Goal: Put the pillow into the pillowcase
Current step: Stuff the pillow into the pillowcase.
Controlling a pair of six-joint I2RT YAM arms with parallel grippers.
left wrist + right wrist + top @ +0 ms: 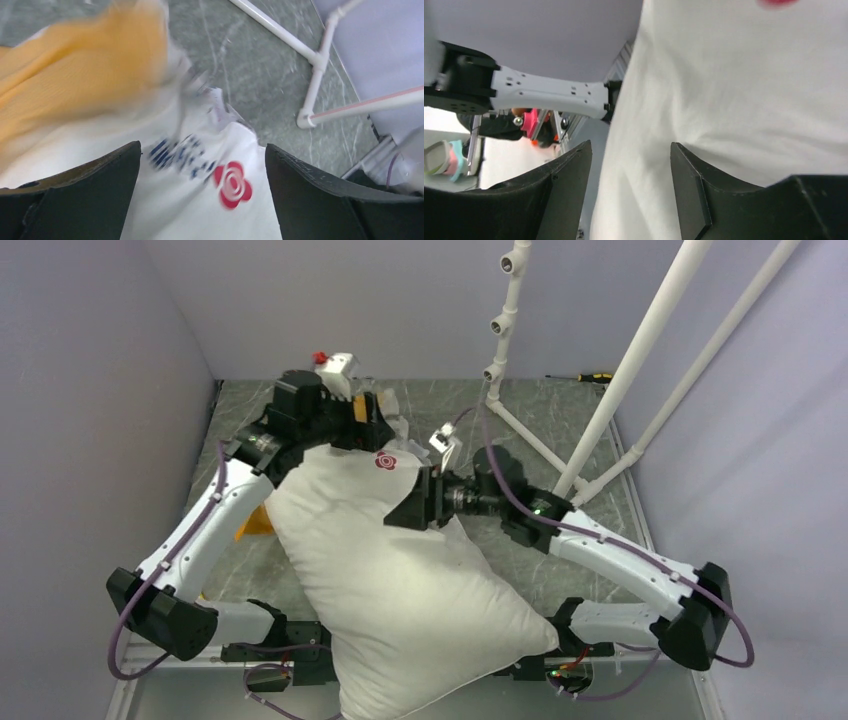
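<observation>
The plump white pillow (400, 590) lies slantwise across the table, its near end hanging over the front edge and its red logo (386, 461) at the far end. Orange patches of the pillowcase (255, 524) show, under the pillow's left side and at its far end. In the left wrist view the pillowcase (75, 75) bunches orange beyond the pillow (200, 210). My left gripper (372, 430) hovers over the logo end, and the left gripper (202, 145) stands wide open around the logo (232, 184). My right gripper (408, 512) is at the pillow's right edge. There the right gripper (630, 144) is open astride the pillow (734, 100).
A white pipe frame (620, 390) rises at the back right, its foot on the table (560, 410). A screwdriver (595, 377) lies by the back wall. A small white and red camera mount sits on the left gripper. Walls close in on three sides.
</observation>
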